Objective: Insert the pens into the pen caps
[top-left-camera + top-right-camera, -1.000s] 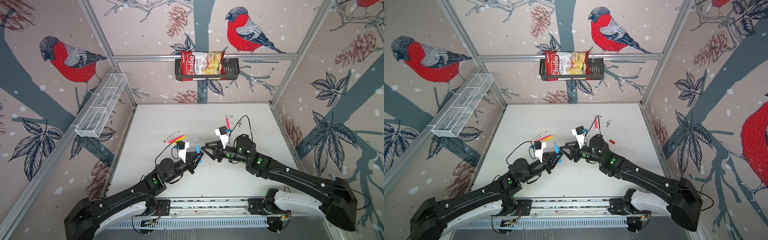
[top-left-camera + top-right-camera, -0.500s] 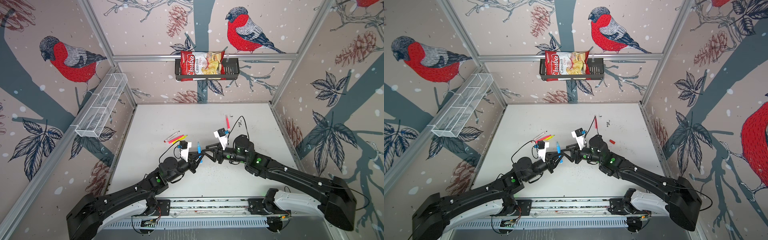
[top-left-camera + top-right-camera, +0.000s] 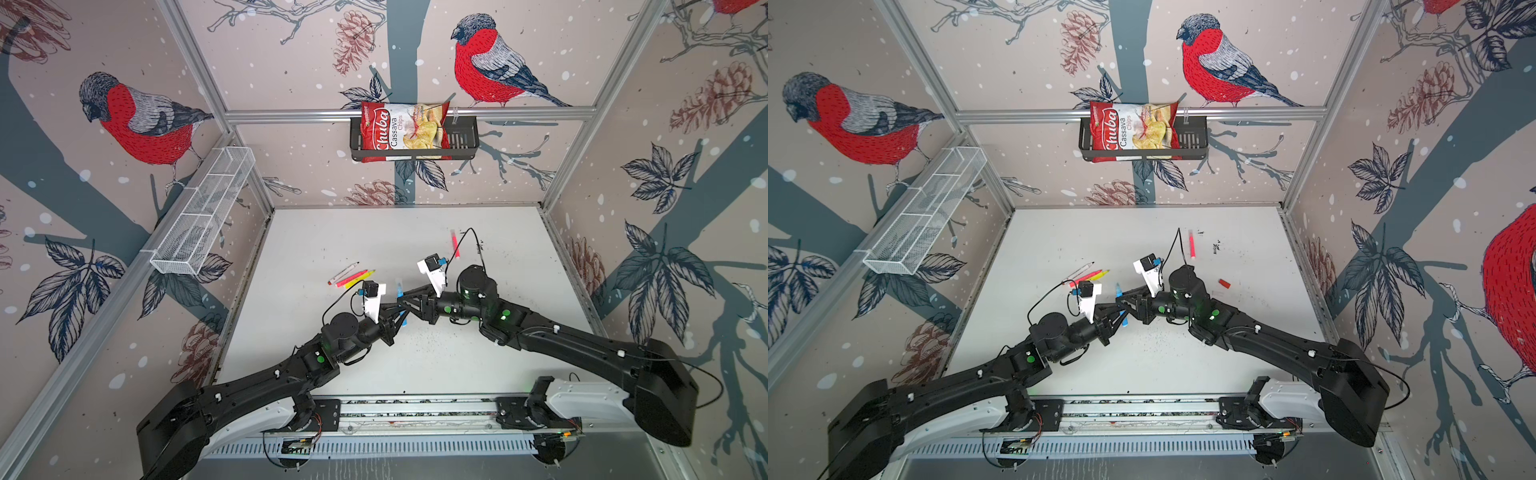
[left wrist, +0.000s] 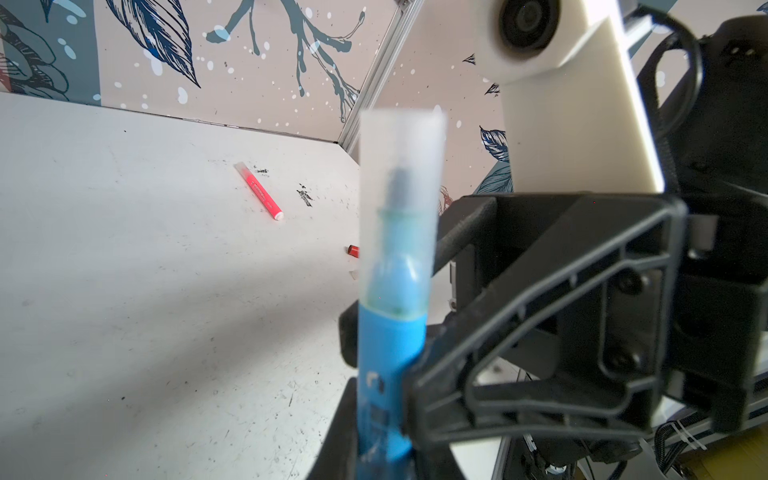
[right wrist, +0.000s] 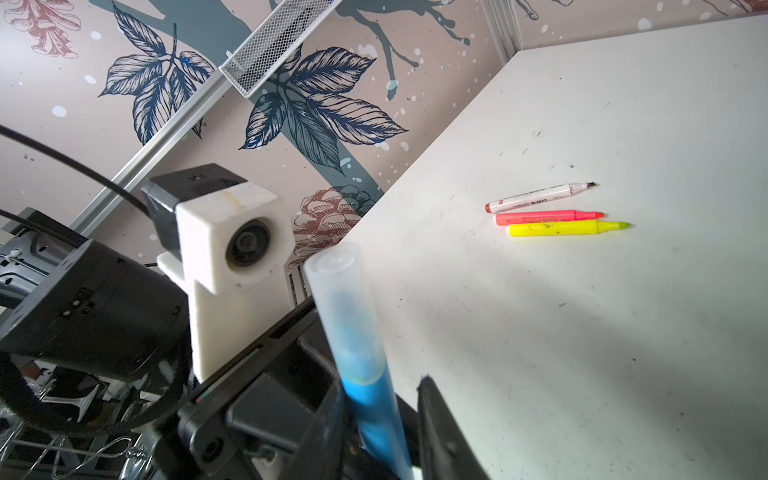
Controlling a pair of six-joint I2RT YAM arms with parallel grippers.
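Left gripper (image 3: pixel 397 314): was clamped on blue pen (image 4: pixel 390 353).
Right gripper (image 3: pixel 407 297): I could not tell.
Around: three pens (image 3: pixel 351 277), 10 o'clock.

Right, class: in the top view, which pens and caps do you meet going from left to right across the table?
row of three uncapped pens → blue pen → lone pink pen → red cap

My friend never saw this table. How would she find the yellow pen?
Start at the wire mesh basket on the left wall, then look onto the white table. Three pens lie side by side there: a white pen, a pink pen and the yellow pen. It is the outer one nearest the left arm, the only yellow one.
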